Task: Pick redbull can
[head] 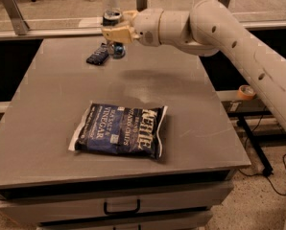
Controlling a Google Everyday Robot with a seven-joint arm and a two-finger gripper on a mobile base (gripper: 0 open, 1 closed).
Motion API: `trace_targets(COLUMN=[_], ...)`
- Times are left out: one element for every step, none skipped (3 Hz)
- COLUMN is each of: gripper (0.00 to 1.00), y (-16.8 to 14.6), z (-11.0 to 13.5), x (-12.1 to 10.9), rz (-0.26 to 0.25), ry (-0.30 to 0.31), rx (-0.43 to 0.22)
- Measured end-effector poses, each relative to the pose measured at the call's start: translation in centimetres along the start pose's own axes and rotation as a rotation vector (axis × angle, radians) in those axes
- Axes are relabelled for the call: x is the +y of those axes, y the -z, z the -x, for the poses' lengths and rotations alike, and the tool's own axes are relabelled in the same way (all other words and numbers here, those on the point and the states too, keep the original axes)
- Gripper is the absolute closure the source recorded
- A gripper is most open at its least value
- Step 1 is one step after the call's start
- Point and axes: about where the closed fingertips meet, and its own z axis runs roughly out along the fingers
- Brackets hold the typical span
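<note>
Filling most of the view, one grey table (191, 109) is seen, with two drawer handles (121, 207) on its front. One white robot arm (239, 37) is stretched in from 3 o'clock across the far edge of the table, towards 11 o'clock.

One large dark blue chip bag (119, 130) is laid flat near the middle of the table, slightly toward 7 o'clock. It is well apart from the arm and from the other items, and nothing is blocked by it.

One gripper (114, 32) is held at the far edge of the table, at about 12 o'clock from the bag. It is closed around the middle of the one can (112, 18). The can is kept upright, its silver top shown above the tan fingers (120, 33) and its blue base below them. The base is lifted clear of the table.

One small flat dark packet (98, 55) is lying just beside the can, at its 8 o'clock. It is the closest item to the gripper.
</note>
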Motion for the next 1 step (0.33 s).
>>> trace_targets(gripper=[1.00], y=[-0.16], z=[0.00], x=[0.04], rz=[0.002], ry=[0.000], rx=[-0.001])
